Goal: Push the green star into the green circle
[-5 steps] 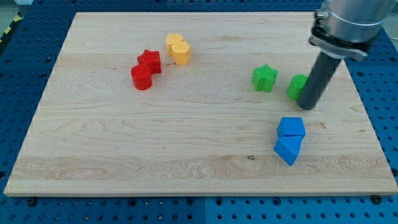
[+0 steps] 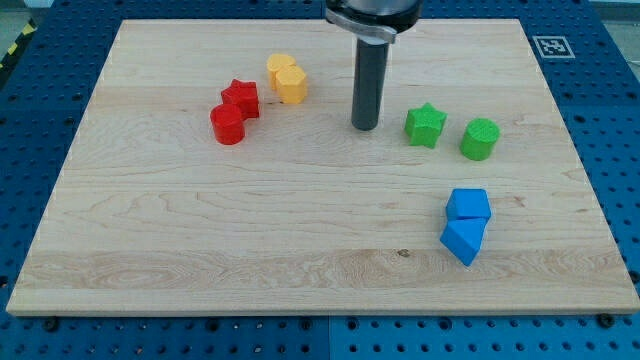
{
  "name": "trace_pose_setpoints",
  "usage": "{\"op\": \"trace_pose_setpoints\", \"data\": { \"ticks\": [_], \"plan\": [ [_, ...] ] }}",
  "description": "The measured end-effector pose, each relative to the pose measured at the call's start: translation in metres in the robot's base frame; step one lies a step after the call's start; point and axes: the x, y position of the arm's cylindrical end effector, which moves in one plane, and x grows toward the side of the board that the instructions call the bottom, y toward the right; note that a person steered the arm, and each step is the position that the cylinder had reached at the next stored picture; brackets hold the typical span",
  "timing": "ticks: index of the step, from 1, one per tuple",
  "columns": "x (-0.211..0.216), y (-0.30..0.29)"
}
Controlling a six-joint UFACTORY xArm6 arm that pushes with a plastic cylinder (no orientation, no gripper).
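Observation:
The green star (image 2: 425, 125) lies on the wooden board at the view's right of middle. The green circle (image 2: 480, 138) stands a short gap to its right, apart from it. My tip (image 2: 365, 127) rests on the board just left of the green star, with a small gap between them. The dark rod rises straight up from it to the view's top edge.
A red star (image 2: 241, 97) and a red circle (image 2: 228, 125) touch at the upper left. A yellow block (image 2: 288, 79) sits to their right. Two blue blocks (image 2: 466, 225) lie together below the green circle. The board's right edge (image 2: 585, 160) is near.
The rod has moved from beside the green circle, on its right, across to the left side of the green star. The green circle now shows fully. No block has moved.

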Motion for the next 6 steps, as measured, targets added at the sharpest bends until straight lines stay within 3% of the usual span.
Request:
{"op": "trace_pose_setpoints", "data": {
  "ticks": [4,5,6],
  "plan": [
    [0.028,0.063],
    [0.031,0.066],
    [0.019,0.024]
  ]
}}
